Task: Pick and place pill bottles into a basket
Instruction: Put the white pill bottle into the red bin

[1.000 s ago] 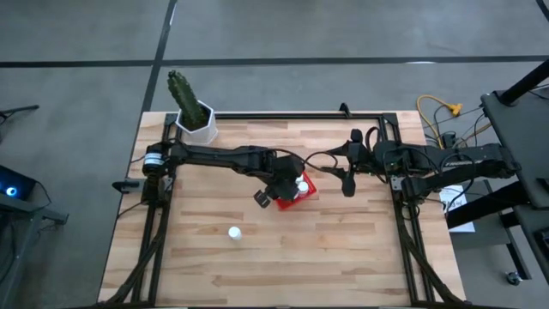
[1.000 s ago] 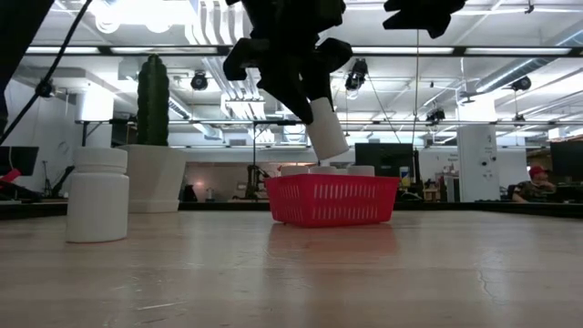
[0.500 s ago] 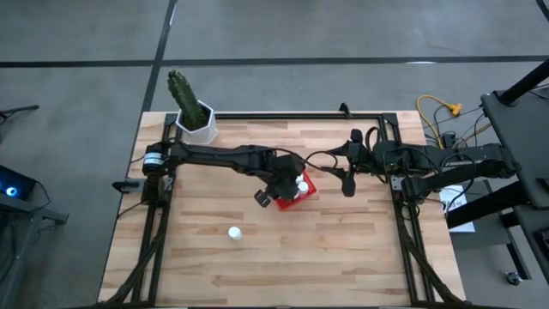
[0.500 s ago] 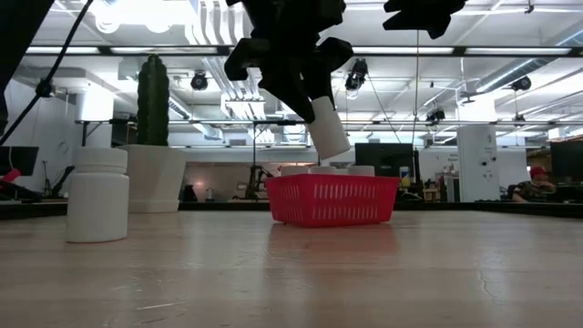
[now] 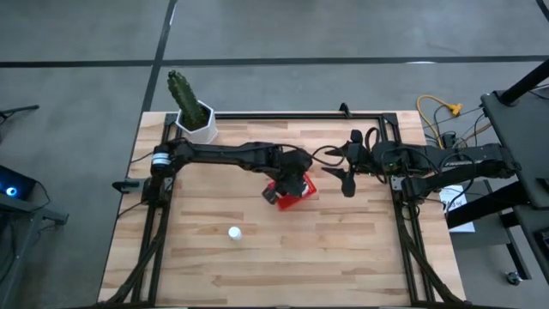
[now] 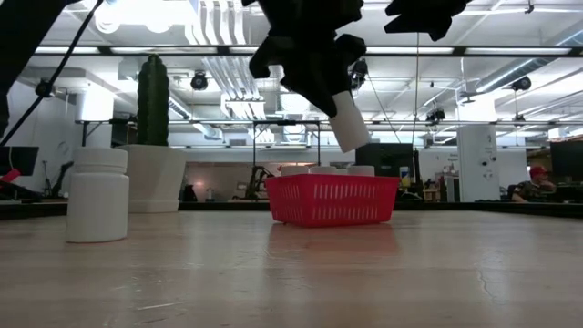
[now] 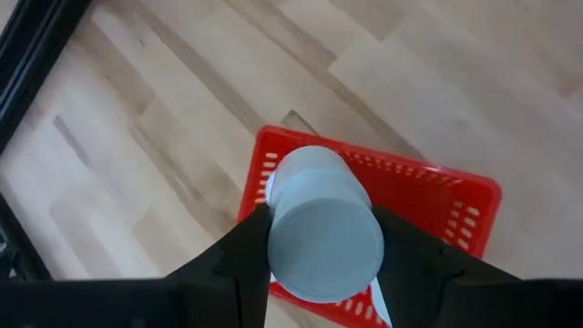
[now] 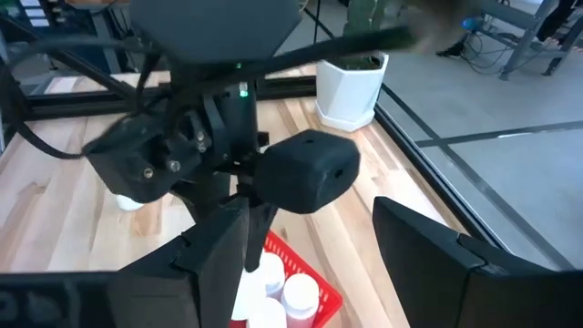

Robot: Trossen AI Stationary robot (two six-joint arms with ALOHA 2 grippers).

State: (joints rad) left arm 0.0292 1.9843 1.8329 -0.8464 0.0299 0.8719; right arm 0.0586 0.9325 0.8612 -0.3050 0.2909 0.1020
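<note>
My left gripper [image 5: 292, 184] hangs over the red basket [image 5: 302, 196] and is shut on one white pill bottle [image 6: 347, 125], which is tilted above the basket [image 6: 332, 200]. In the left wrist view the bottle [image 7: 321, 211] sits between the fingers, with the basket [image 7: 460, 196] beneath it. Several more bottles [image 8: 284, 290] stand upright inside the basket. Another pill bottle [image 5: 233, 232] stands on its base on the table, near and left of the basket. My right gripper [image 5: 345, 178] hovers open to the right of the basket, holding nothing. My left gripper pinches the bottle's round sides [image 7: 275, 230] between its two fingers, at the bottle's upper end. The fingers [image 7: 239, 260] slant down from the table's left. The bottle hangs tilted below them, its free lower end [image 6: 354, 141] clear above the basket's rim.
A white hexagonal pot with a cactus [image 5: 194, 116] stands at the table's far left corner. A black frame [image 5: 283, 114] runs along the far edge and the sides. Bare wood [image 5: 326, 257] lies toward the near edge.
My left gripper has carried the bottle a little toward the table's right edge. The bottle has stayed tilted and lifted, and now hangs farther across the basket. My right gripper has kept still.
</note>
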